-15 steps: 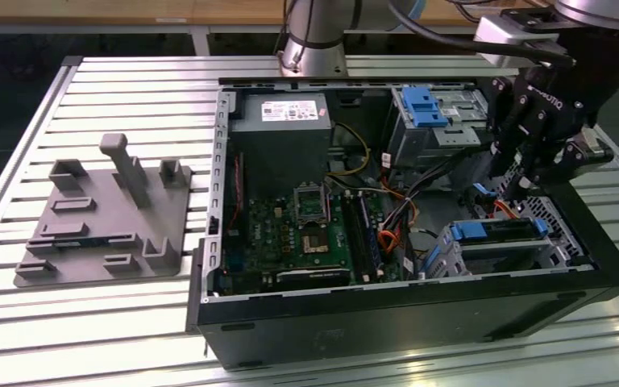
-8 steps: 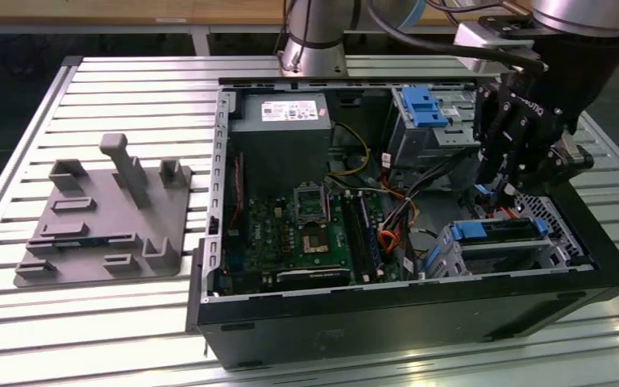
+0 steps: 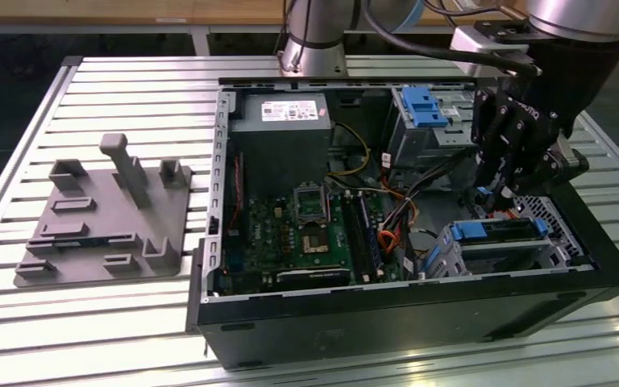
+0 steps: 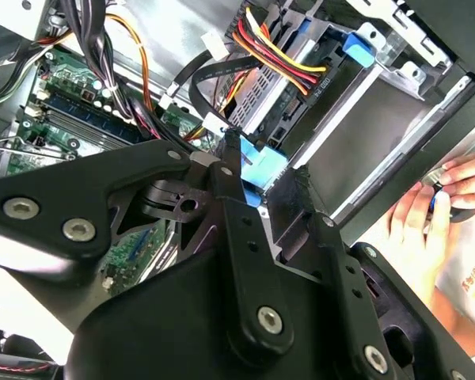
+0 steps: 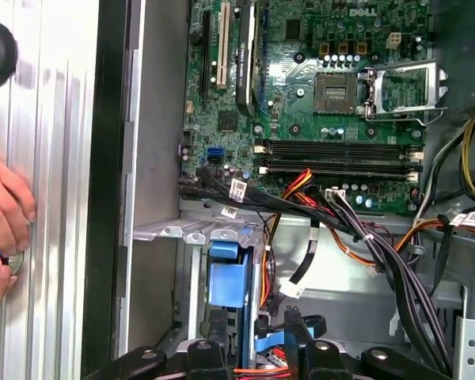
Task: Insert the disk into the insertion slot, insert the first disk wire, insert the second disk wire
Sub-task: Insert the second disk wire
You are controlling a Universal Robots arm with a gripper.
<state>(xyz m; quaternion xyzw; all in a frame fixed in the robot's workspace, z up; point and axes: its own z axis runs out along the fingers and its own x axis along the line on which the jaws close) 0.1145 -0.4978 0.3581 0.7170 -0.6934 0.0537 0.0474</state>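
Holds the hand (image 4: 265, 165) part open around a blue disk wire (image 4: 263, 178), just above the disk (image 3: 495, 230), lodged with its blue carrier inside the insertion slot (image 3: 554, 219), at the exterior view's right of the open computer case (image 3: 396, 322) on the slatted desk (image 3: 126, 72).

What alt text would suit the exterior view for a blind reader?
A black robot gripper reaches into an open computer case on a slatted metal table, close to the blue-framed disk sitting in its silver insertion slot. A grey plastic fixture lies at the exterior view's left.
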